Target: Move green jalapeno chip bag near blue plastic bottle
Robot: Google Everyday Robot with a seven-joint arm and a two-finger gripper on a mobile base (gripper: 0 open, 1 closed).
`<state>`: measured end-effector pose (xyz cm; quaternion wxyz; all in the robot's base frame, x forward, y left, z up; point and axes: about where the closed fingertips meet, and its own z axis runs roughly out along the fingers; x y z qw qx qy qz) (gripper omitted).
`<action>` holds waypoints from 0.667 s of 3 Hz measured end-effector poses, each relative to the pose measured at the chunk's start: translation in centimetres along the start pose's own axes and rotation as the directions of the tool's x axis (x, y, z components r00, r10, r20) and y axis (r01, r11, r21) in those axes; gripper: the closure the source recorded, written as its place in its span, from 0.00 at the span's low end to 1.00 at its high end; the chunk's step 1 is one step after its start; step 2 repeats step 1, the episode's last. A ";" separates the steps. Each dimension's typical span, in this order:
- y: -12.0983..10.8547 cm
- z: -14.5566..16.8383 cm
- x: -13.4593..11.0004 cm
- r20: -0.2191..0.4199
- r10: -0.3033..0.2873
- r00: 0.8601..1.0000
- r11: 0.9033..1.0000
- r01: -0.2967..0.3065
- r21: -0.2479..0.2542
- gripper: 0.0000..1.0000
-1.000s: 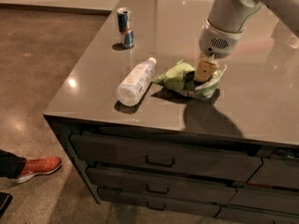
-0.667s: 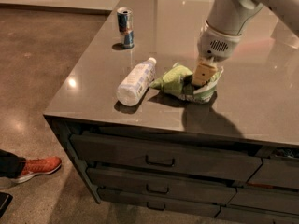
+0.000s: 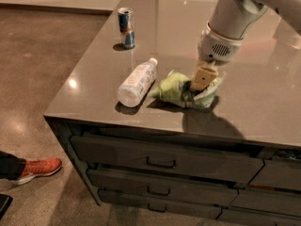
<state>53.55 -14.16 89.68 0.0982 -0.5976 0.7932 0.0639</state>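
The green jalapeno chip bag [image 3: 171,88] lies crumpled on the grey countertop [image 3: 263,107], its left tip almost touching the blue plastic bottle [image 3: 136,83]. The bottle lies on its side with its white cap pointing to the far right. My gripper [image 3: 201,84] comes down from the upper right, and its tan fingers [image 3: 203,76] are opening at the right part of the bag, which rests on the counter.
A blue-and-silver can [image 3: 126,28] stands upright at the far left of the counter. Drawers [image 3: 160,161] run along the counter's front below the edge. A person's orange shoe [image 3: 35,169] is on the floor at the lower left.
My gripper has moved a little left with the bag, bringing the bag's left tip closer to the bottle. The bottle and the can have not moved.
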 end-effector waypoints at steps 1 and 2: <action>-0.2 0.1 -0.2 0.005 -0.001 1.000 1.000 0.001 0.007 0.02; -0.2 0.1 -0.2 0.005 -0.001 1.000 1.000 0.001 0.007 0.02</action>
